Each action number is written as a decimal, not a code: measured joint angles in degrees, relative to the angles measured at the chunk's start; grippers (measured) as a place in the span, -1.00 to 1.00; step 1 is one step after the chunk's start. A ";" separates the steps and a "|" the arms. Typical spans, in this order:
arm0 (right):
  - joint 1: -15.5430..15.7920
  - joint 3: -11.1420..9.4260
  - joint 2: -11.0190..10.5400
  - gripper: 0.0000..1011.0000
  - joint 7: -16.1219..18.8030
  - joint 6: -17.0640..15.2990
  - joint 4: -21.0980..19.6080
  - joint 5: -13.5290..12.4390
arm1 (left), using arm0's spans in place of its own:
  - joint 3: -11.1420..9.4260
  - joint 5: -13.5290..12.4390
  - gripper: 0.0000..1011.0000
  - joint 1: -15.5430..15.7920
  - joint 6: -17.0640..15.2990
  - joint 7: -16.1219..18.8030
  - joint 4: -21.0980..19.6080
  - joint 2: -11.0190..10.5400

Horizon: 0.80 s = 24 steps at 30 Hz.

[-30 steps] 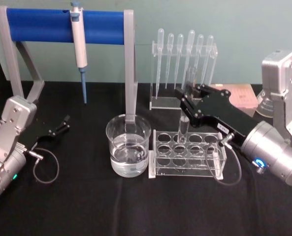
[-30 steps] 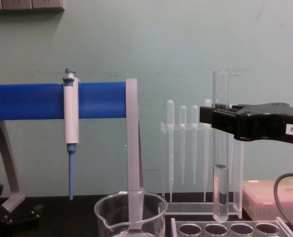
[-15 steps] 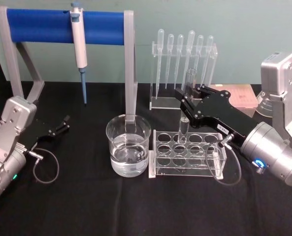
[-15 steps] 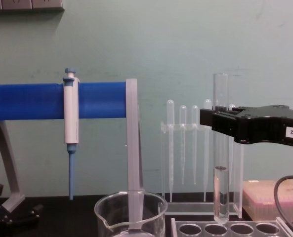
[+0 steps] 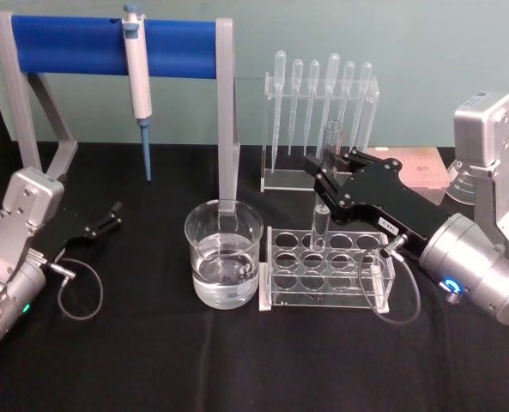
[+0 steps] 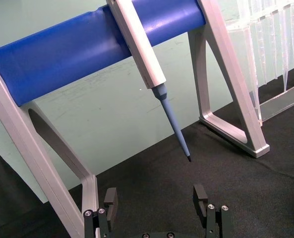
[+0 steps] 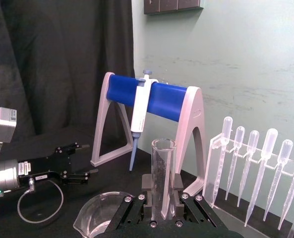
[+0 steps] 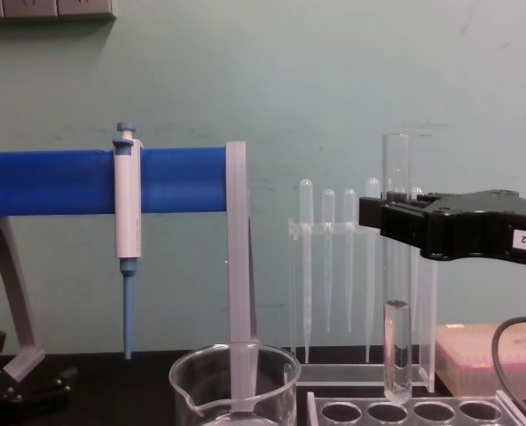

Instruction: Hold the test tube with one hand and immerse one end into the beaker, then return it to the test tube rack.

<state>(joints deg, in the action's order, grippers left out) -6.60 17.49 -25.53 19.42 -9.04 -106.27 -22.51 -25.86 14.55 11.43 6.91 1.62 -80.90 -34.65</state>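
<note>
The right gripper reaches in from the right, and its fingers are clenched on the test tube at about mid-height. The tube stands upright. Its open rim rises above the black fingers, and its round bottom hangs over the back row of the clear rack.

The chest view shows the tube's bottom just above the rack's top edge. From the head view it could be at the mouth of a hole, and I cannot tell whether it has entered.

The beaker, holding clear liquid, stands just beside the rack's left edge with hardly any gap between them. A grey leg of the blue-barred stand rises close behind the beaker. The pipette holder stands close behind the rack and the tube. That makes the room behind and to the left tight, while the black tabletop in front of the beaker and rack lies open.

The left gripper is held above the tabletop at the far left, well apart from the glassware. The left wrist view shows its fingers spread wide with nothing between them, pointing towards the pipettor that hangs from the blue bar. The right wrist view looks straight down the clamp and shows the tube's rim clear of everything else.
</note>
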 joint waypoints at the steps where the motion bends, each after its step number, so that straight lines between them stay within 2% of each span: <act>1: 0.00 0.00 0.00 -0.55 0.00 0.01 0.00 0.00 | 0.00 0.00 0.98 0.00 0.00 0.00 0.00 0.00; 24: 0.00 0.00 0.00 -0.55 0.06 0.06 0.05 0.05 | 0.00 0.00 0.98 0.00 0.00 0.00 0.00 0.00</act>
<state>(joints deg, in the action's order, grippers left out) -6.60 17.49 -25.53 19.48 -8.99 -106.21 -22.46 -25.86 14.55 11.43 6.91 1.62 -80.90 -34.64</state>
